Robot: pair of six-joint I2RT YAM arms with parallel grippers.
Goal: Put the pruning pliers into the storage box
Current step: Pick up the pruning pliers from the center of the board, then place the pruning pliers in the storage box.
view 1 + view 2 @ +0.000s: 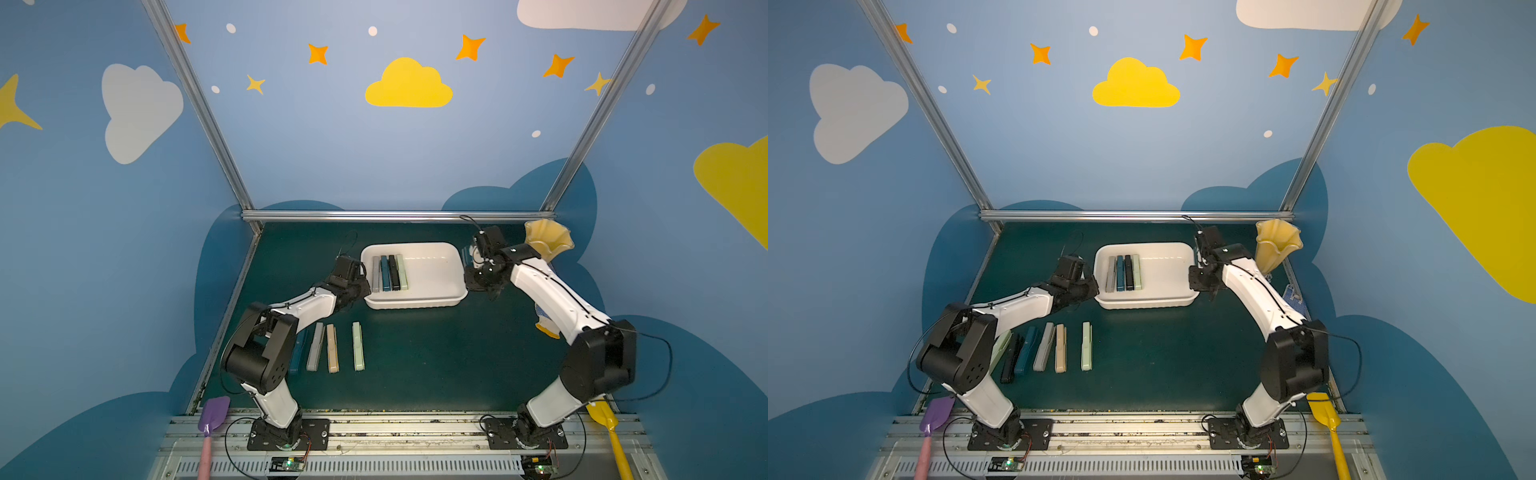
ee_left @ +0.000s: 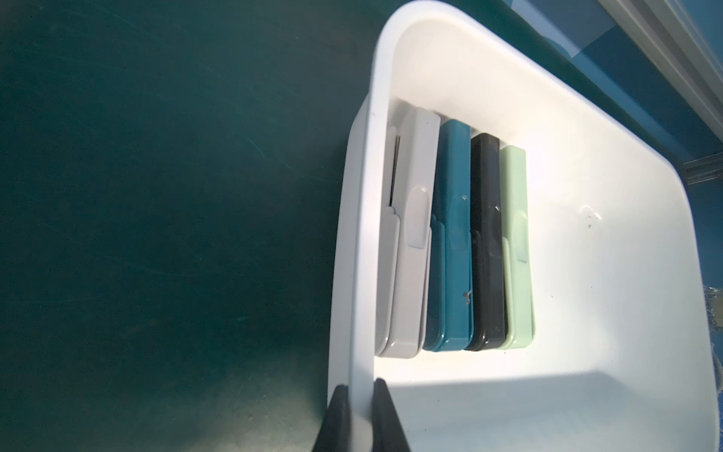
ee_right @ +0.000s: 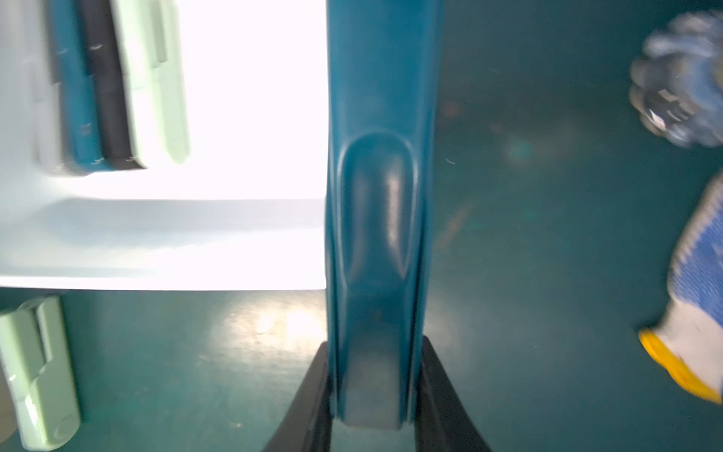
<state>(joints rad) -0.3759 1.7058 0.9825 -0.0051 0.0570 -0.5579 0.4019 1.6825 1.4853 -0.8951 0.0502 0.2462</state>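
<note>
Teal pliers (image 3: 375,117) clamped in right gripper (image 3: 375,352); left gripper (image 2: 360,391) pinches storage box (image 2: 358,274) rim.

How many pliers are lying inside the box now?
4, side by side at the box's left end: grey, teal, black, pale green. None seems hidden.

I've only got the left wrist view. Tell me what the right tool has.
Observer: The right tool is shut on a teal-blue pliers, at the storage box's right end.
Operator: Count the pliers outside the box.
Observer: Five loose pliers lie in a row on the mat by the left arm; a sixth looks half hidden under it.
Operator: Report anything else on that side.
Observer: A yellow vase stands upright behind the right arm.
</note>
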